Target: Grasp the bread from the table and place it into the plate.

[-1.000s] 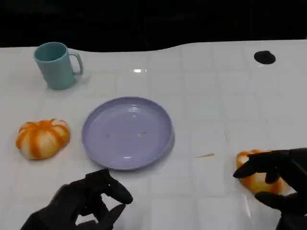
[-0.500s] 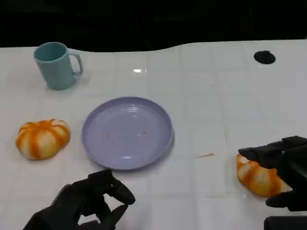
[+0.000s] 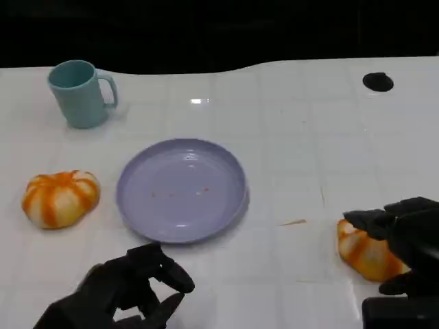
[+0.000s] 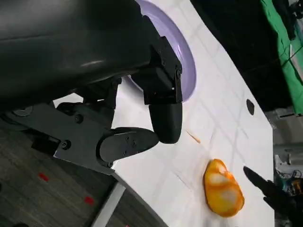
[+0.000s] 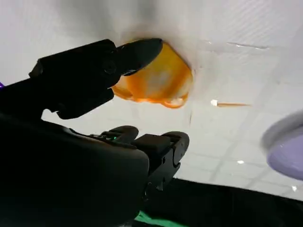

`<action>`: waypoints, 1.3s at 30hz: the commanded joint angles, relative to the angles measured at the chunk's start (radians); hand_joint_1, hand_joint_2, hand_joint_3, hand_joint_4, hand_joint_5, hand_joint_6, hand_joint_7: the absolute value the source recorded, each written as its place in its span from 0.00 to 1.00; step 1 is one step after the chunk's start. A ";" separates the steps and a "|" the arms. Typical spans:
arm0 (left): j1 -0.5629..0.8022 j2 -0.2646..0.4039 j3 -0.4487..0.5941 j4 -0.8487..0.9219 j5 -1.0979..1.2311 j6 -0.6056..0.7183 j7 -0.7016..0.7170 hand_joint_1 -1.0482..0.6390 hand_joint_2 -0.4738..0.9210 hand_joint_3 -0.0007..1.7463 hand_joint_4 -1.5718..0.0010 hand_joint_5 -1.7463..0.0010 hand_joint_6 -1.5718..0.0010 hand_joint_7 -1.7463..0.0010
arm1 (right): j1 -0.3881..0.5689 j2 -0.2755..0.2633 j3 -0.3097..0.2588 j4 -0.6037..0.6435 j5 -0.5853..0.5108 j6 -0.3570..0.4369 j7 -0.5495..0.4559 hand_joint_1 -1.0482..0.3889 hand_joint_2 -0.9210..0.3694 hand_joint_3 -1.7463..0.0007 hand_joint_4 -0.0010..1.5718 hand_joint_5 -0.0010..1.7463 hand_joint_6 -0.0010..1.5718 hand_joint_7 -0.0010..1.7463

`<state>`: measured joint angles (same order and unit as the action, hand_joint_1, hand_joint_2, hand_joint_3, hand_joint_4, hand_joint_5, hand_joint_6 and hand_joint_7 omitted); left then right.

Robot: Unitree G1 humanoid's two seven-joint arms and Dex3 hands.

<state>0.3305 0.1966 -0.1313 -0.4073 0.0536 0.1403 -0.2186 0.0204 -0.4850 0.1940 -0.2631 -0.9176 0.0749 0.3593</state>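
Head view: right hand fingers spread over orange-and-white striped bread roll, grip not confirmable; left hand loosely curled, empty, near round lilac plate.

Two breads, one plate, and one mug on the bench.

Non-task items on a white counter.
A teal mug stands upright at the far left; a small black spot marks the far right.
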 commanded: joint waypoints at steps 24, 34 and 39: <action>0.024 0.001 -0.004 -0.083 0.015 0.058 0.006 0.47 0.90 0.39 0.60 0.00 0.60 0.27 | -0.298 0.151 0.146 0.557 0.104 0.121 -0.154 0.42 0.00 0.90 0.39 0.12 0.49 0.06; 0.013 -0.002 -0.013 -0.085 0.025 0.070 0.012 0.48 0.89 0.40 0.60 0.00 0.60 0.26 | -0.314 0.160 0.117 0.682 0.162 -0.083 -0.553 0.64 0.14 0.69 0.53 0.97 0.60 0.58; 0.020 -0.007 -0.013 -0.065 0.021 0.038 0.010 0.49 0.89 0.40 0.61 0.00 0.60 0.26 | -0.303 0.158 0.118 0.670 0.161 -0.115 -0.607 0.62 0.25 0.54 0.54 1.00 0.49 0.79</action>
<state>0.3450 0.1876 -0.1437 -0.4815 0.0705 0.2017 -0.2177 -0.2822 -0.3103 0.3147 0.4165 -0.7588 -0.0261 -0.2156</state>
